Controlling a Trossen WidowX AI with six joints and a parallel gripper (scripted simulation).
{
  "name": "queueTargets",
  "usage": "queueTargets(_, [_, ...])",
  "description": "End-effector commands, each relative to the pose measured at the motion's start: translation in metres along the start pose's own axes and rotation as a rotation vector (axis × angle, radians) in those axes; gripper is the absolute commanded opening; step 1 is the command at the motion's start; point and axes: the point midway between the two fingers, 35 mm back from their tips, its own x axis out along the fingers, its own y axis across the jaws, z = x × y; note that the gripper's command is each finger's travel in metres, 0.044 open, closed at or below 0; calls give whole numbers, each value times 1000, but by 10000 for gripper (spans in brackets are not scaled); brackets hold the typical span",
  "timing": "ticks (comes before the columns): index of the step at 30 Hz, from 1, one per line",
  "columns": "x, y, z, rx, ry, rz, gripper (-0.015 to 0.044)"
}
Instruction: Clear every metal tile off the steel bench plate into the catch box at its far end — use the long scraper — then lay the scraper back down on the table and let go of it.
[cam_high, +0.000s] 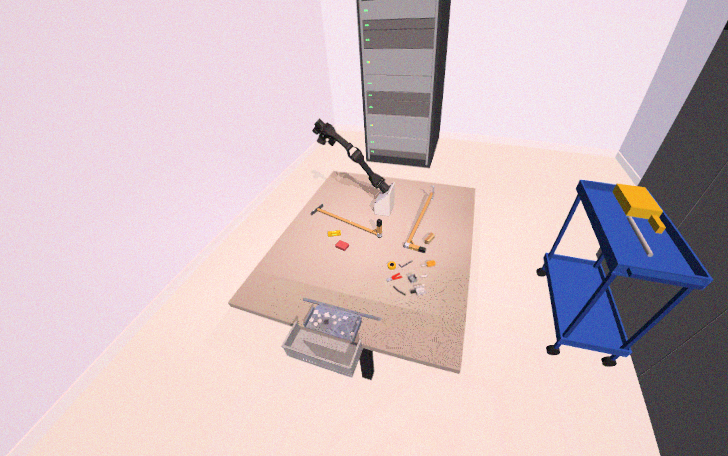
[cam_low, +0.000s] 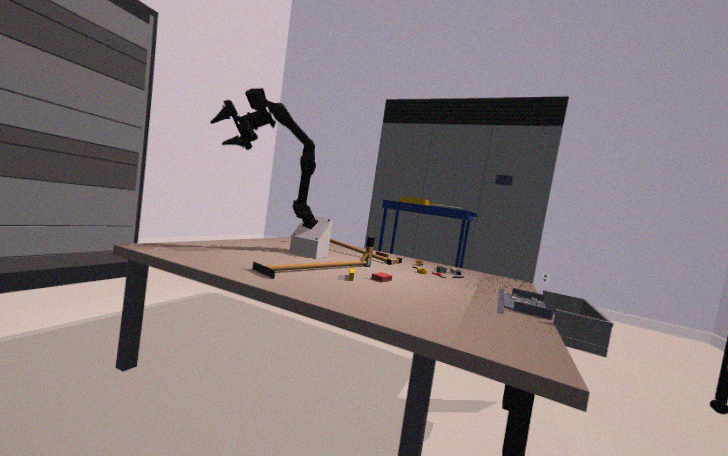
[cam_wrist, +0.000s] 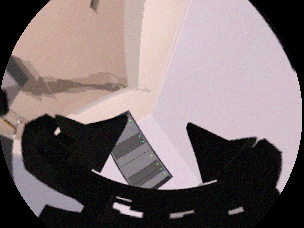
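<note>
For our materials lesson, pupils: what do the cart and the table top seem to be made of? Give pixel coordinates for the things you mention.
Cart (cam_high: 582, 222) (cam_low: 429, 208): probably painted metal, being evenly blue with thin, straight posts.
Table top (cam_high: 300, 257) (cam_low: 333, 300): perhaps matt wood or laminate; it is brown, without glare.

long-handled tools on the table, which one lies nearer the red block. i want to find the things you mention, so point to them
The one with the wide dark blade (cam_high: 316, 209) (cam_low: 263, 269), beside the yellow block (cam_high: 334, 233) (cam_low: 351, 274).

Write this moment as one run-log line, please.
black jaws: open, holding nothing | pale metal tiles: on steel bench plate | long orange-handled tools: on table
</note>
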Motion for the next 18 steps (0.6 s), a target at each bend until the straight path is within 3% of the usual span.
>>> queueTargets(1, [3, -4, -4, -30, 22, -8, 440])
queueTargets(18, [3, 0, -2, -13, 7, 3, 440])
